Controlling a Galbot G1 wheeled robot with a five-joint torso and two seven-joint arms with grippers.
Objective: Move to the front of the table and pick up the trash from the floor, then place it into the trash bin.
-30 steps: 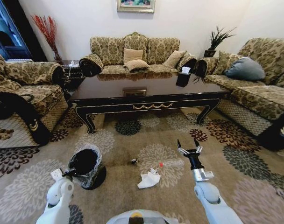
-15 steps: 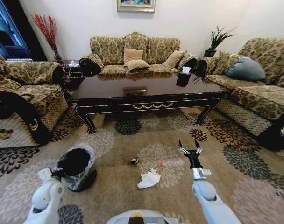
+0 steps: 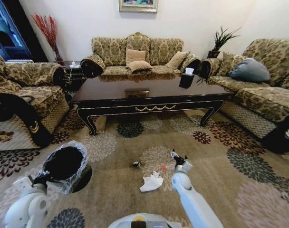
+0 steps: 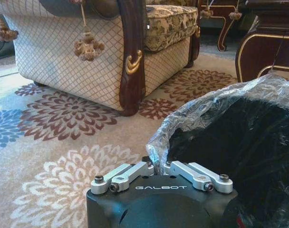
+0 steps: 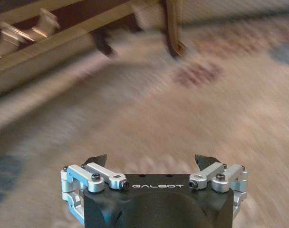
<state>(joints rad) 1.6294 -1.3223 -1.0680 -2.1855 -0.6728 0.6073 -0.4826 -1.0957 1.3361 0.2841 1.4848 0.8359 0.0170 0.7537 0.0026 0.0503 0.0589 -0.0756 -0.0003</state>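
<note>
The tissue (image 3: pixel 151 183) lies on the carpet (image 3: pixel 120 190) in front of the table (image 3: pixel 149 97), with a dark scrap (image 3: pixel 136 164) and a red bit (image 3: pixel 163 167) near it. The right gripper (image 3: pixel 178 158), fingers spread, hangs just beside the red bit. The left gripper (image 4: pixel 159 167) pinches the bag rim of the bin (image 3: pixel 63 165), holding it tilted off to the tissue's left.

My right wrist view smears the carpet (image 5: pixel 192 109) beyond my fingers (image 5: pixel 98 160); the red bit (image 3: pixel 163 167) beside the tissue (image 3: pixel 151 183) is too small to identify.
</note>
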